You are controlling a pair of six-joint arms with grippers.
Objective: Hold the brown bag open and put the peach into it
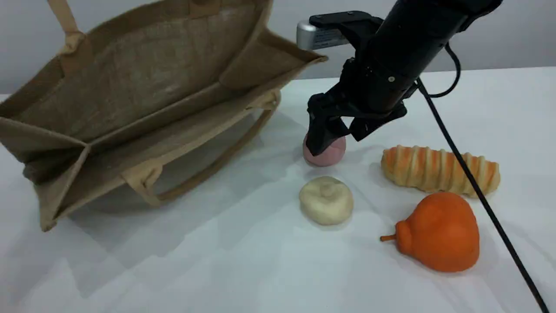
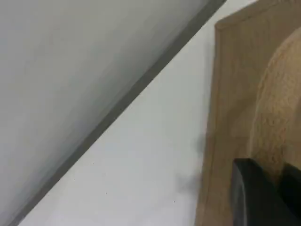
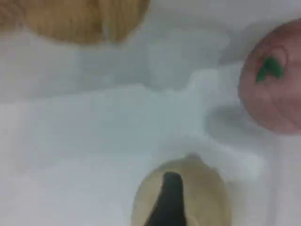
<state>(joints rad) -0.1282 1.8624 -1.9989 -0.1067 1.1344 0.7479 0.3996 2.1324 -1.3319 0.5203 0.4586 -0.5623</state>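
Observation:
The brown bag lies tilted at the left with its mouth open toward me. Its upper handle runs taut up out of the scene view. My left gripper is outside that view. In the left wrist view its dark fingertip sits against the bag's woven cloth, shut on the handle. The pale pink peach rests on the table right of the bag. My right gripper hangs open just over it, one finger overlapping the peach's upper left. In the right wrist view the peach shows its green leaf mark.
A cream-white lumpy ball lies just in front of the peach. A striped bread roll and an orange pear-shaped fruit lie to the right. The right arm's black cable crosses over the bread roll. The bag's lower handle trails on the white table.

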